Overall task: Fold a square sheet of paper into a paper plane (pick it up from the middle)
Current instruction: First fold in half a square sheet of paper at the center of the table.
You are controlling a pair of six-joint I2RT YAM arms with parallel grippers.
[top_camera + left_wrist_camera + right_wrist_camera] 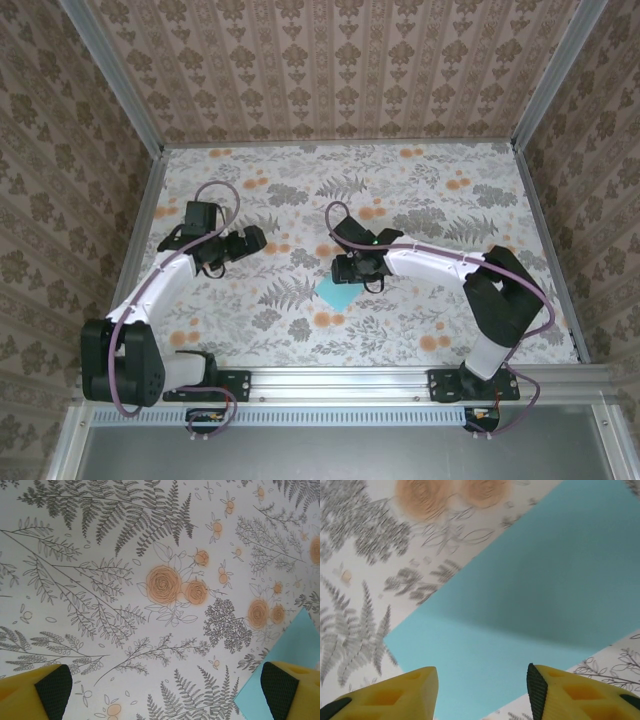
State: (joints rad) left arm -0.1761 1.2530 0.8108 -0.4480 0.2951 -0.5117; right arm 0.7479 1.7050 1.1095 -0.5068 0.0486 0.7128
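Floral tablecloth [400, 330], walled enclosure; square sheet of paper [336, 294] flat at frame centre, bare cloth around; right gripper [347, 270] jaws apart directly above it; left gripper [258, 240] jaws apart, centre-left.

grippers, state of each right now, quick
Left gripper: open, holding nothing.
Right gripper: open, holding nothing, fingers apart over the square sheet of paper.
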